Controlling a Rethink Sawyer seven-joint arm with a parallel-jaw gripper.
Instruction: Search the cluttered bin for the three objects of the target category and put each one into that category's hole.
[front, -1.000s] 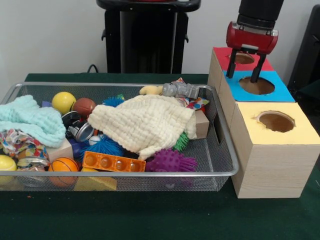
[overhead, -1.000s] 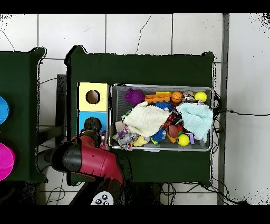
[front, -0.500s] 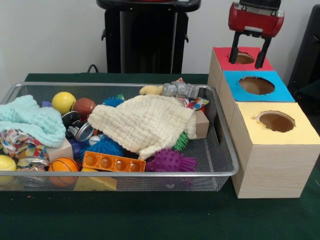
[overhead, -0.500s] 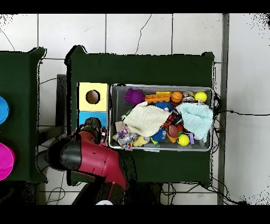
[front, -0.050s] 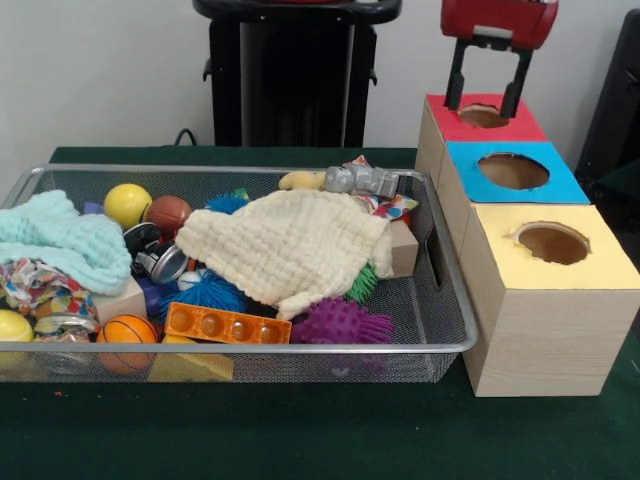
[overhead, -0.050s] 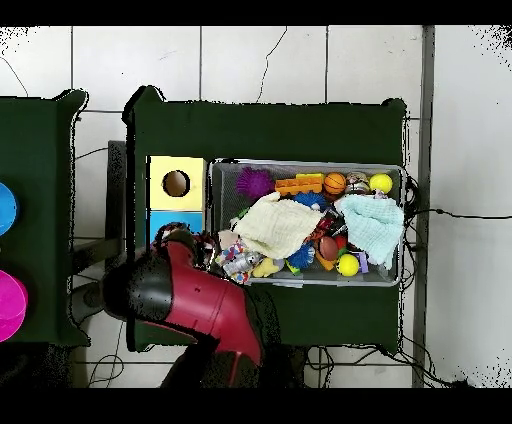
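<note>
Note the red-bodied gripper (front, -0.050s: 487, 93), black fingers spread and empty, above the red-topped wooden box's round hole (front, -0.050s: 483, 116).

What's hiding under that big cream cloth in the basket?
Peeking from under the cream cloth: a blue spiky ball, a green spiky toy, a wooden block. Anything beneath its middle is covered.

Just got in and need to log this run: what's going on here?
The red arm's tool hangs open and empty above the red-topped box, the farthest of three boxes with holes beside the wire bin. Nothing is being carried. The bin is full of clutter: balls, spiky toys, an orange brick, with a cream cloth and a mint cloth draped over much of it.
</note>
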